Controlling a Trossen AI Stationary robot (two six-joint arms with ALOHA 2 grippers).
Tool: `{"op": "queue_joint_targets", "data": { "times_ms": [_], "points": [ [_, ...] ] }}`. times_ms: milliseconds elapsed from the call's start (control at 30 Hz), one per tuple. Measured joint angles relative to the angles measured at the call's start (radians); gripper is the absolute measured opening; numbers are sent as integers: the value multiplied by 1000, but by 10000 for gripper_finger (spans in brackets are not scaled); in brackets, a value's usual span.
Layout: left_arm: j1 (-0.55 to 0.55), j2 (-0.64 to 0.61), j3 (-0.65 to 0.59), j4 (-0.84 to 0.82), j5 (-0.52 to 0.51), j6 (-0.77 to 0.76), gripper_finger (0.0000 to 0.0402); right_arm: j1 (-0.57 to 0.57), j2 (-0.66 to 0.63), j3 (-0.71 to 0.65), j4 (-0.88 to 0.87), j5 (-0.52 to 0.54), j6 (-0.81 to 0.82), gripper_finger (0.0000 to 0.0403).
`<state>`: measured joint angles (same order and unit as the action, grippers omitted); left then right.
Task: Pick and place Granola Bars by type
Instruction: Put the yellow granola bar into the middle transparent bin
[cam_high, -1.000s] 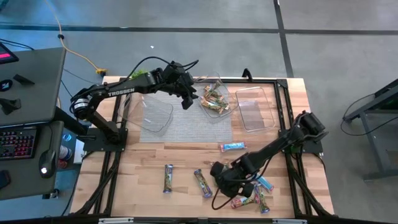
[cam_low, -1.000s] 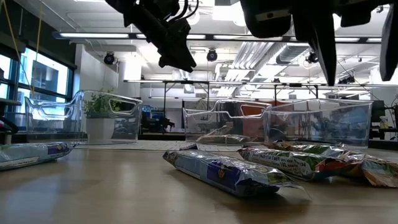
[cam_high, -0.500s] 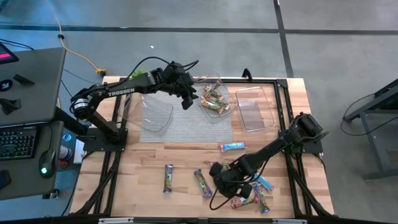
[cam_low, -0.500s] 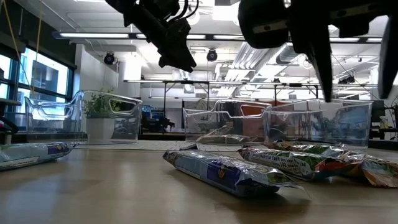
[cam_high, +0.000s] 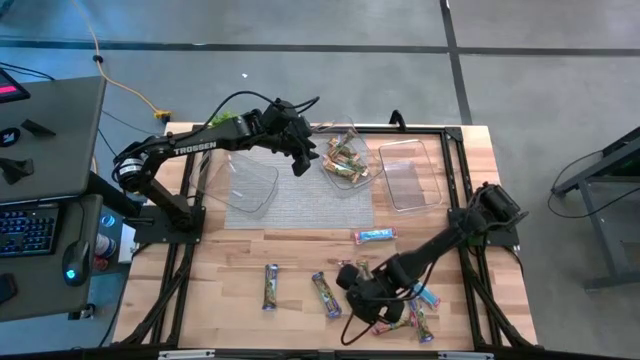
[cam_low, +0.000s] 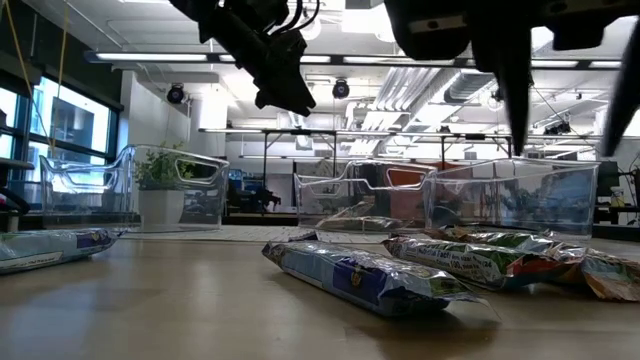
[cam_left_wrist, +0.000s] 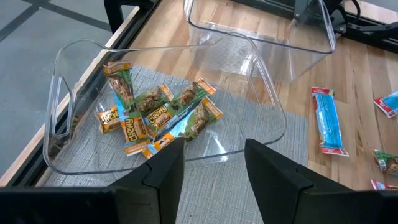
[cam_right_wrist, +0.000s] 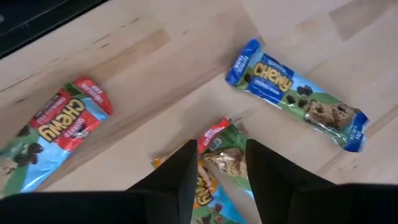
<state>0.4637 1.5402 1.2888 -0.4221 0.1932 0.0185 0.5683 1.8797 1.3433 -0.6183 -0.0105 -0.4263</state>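
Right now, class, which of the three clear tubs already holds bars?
The middle tub, under the left tool: several green-and-orange wrapped bars lie in it. The left tub and right tub hold none.

Open left claw above clear tub of green-and-orange Granola Bars.

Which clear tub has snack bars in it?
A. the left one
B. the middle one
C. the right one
B: the middle tub holds a pile of granola bars; the left tub and right tub show no bars.
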Motion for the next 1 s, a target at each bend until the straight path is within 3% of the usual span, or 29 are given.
{"op": "queue_joint_targets", "data": {
  "times_ms": [167,333,500,867,1000],
  "points": [
    [0,0,0,0,0,0,161,3,5,0,-117,-38,-3,119],
    [0,0,0,0,0,0,161,-9,21,0,-136,92,-88,119],
    [0,0,0,-11,2,0,161,-42,56,0,-132,30,-117,119],
    [0,0,0,-60,1,0,161,-47,108,1,-166,20,-139,118],
    [0,0,0,-60,0,0,161,-47,119,3,-164,23,-135,101]
  ]
}}
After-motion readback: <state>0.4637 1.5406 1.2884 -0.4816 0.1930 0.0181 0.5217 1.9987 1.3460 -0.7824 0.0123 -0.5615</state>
